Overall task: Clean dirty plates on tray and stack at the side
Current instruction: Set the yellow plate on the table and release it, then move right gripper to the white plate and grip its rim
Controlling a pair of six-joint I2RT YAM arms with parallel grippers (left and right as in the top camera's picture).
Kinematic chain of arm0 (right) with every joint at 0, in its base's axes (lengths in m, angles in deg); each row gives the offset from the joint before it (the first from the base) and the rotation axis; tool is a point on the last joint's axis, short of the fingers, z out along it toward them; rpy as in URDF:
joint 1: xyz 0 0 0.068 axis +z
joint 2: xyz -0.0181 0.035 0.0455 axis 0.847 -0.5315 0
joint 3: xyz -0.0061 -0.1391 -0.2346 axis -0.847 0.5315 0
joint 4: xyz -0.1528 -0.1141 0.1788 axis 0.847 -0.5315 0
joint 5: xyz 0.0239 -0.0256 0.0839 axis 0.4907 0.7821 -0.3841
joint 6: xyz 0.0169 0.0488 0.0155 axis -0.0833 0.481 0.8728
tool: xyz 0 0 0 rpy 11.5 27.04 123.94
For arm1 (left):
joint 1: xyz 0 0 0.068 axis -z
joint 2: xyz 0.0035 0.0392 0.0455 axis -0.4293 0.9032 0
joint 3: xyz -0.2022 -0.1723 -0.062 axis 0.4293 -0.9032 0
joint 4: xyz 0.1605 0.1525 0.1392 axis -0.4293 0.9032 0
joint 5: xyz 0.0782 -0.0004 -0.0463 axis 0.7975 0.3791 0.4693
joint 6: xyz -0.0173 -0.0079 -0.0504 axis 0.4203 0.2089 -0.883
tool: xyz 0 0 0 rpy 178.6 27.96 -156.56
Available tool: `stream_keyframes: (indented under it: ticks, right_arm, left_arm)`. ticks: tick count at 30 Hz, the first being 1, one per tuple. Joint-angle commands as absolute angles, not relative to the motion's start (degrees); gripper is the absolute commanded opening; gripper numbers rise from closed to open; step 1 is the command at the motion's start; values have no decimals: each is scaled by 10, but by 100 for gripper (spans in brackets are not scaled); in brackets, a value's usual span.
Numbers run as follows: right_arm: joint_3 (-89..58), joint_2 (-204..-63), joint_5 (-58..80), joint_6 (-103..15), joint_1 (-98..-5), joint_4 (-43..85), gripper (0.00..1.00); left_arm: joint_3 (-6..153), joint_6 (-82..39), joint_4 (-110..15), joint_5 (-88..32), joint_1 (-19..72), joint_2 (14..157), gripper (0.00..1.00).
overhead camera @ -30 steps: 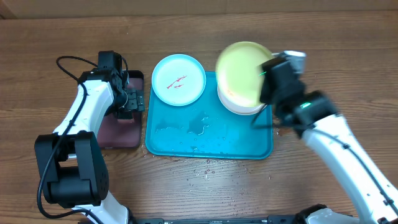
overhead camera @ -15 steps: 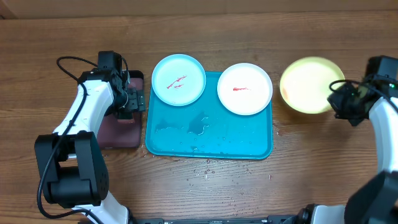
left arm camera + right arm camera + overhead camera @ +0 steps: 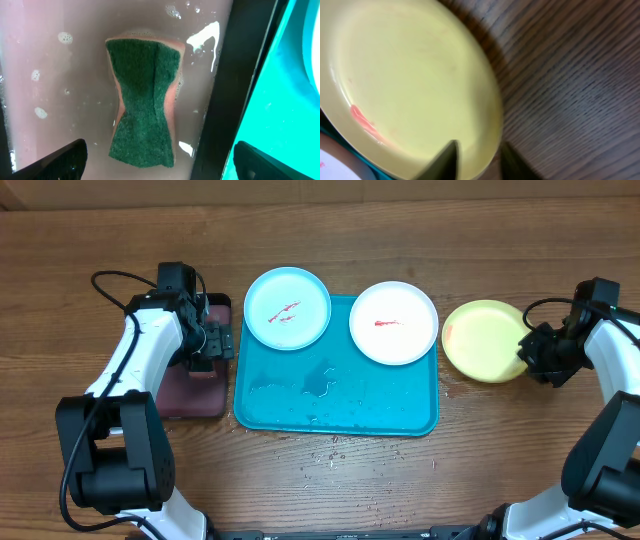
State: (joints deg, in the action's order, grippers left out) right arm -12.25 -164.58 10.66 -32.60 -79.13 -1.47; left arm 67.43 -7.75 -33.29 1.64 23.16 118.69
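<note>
A brown wooden worktop (image 3: 330, 220) fills nearly the whole overhead view, its grain running left to right under even, soft light that throws only faint shadows. A thin pale strip (image 3: 60, 188) shows beyond its far edge, and small wet specks (image 3: 325, 460) dot the wood near the front middle.

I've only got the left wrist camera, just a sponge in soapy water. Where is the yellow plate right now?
Observer: Off the tray, just to its right, over the table. That's the yellow plate.
Operator: Is anything holding it?
Observer: Yes, the right gripper has a finger on either side of its rim.
Operator: Does it look clean?
Observer: No, the right wrist view shows a pink smear near its edge. The blue plate and white plate have red marks too.
</note>
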Motion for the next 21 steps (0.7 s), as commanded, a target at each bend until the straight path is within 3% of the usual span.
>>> stream_keyframes:
  ticks: [1, 8, 15, 21]
  right_arm:
    - [-137, -1643, 72, -332, -789, -12, 59]
    - [-159, -1636, -112, -476, -754, 11, 63]
    - [-254, -1636, -72, -565, -625, 6, 66]
    - [-272, -1644, 33, -572, -489, 90, 68]
  left_arm:
    - [679, -82, -331, 10, 232, 1178, 93]
    - [679, -82, -331, 10, 232, 1178, 94]
    - [679, -82, -331, 10, 232, 1178, 94]
    - [679, -82, -331, 10, 232, 1178, 94]
